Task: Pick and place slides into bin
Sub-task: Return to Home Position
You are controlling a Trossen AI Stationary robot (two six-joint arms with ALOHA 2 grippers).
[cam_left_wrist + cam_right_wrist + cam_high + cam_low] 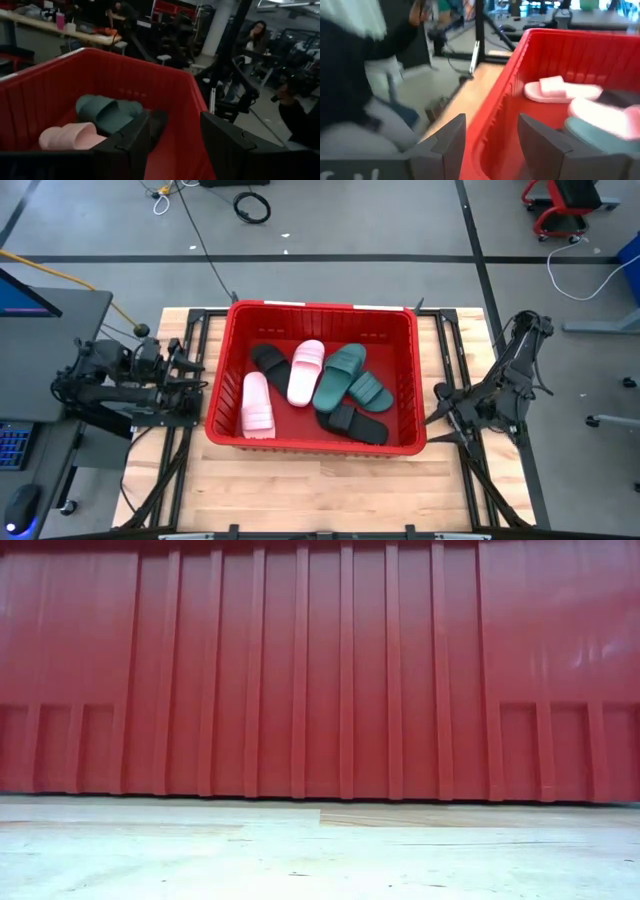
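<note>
High view: bin sits mid-worktop, between the two arms. All six slides lie inside it. The pink slides are toward the left arm's side and the green slides toward the right arm's. One of the black slides lies beside the pinks, the other touches the greens. No slide shows on the bare wood.

Both arms are raised, each outside the bin and just beside its own end wall.

Left wrist view: left claw has its fingers apart with nothing between them. It looks over the rim at a green and a pink slide.

Right wrist view: right claw likewise has its fingers apart and empty, and is aimed along the rim.

Low view: the bin's wall fills the frame, so neither arm shows there.

Judgement: loading looks complete. The claws are empty because nothing is left to carry. The arms are tucked outside the rim, probably a rest pose that keeps them clear of the bin and its contents. Remaining risk is low; the overlapping slides sit well below the rim.
</note>
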